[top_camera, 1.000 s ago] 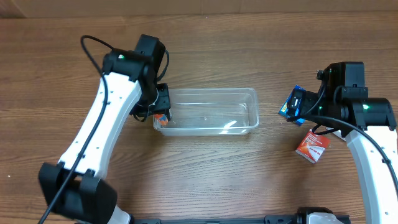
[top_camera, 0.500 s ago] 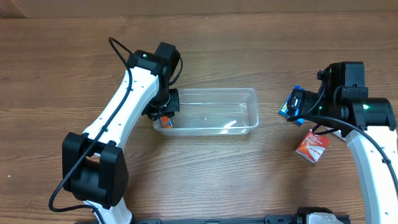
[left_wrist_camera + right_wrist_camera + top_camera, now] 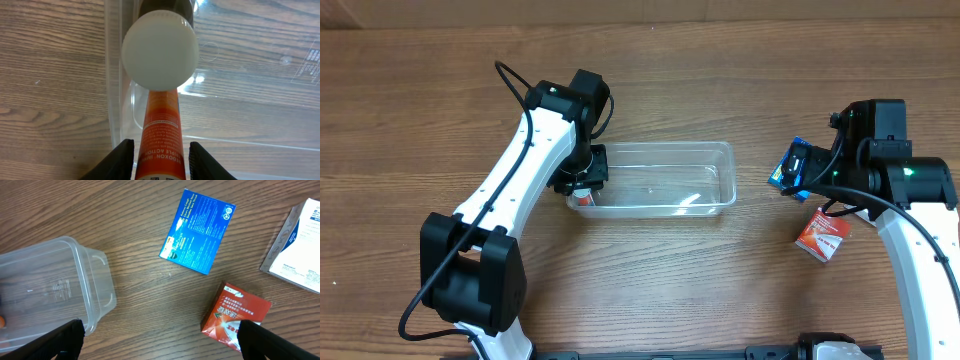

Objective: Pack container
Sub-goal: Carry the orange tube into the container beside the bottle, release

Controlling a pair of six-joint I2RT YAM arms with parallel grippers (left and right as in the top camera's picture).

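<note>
The left end effector (image 3: 582,185) hangs over the left end of the container (image 3: 670,185), and it's let go of an orange Redoxon tube (image 3: 160,125), with one finger loose on each side of it. The tube points straight away from the end effector, down inside the container right by the left wall. From the wrist view its far end looks like it's at or near the container floor, but I honestly can't tell if it's touching.

The container is the clear rectangular tub lying flat on the table (image 3: 720,290). Besides the tube there's a dark bottle with a white cap in it.

The right end effector (image 3: 790,172) is off past the right end of the container, fingers spread wide and nothing between them. In the wrist view, the container's rounded corner sits just ahead of its left finger. A blue box (image 3: 197,232) lies flat on the table further ahead, and a red box (image 3: 235,314) is right by its right finger. A white printed packet (image 3: 300,255) is off to the right, cut off by the frame edge.
</note>
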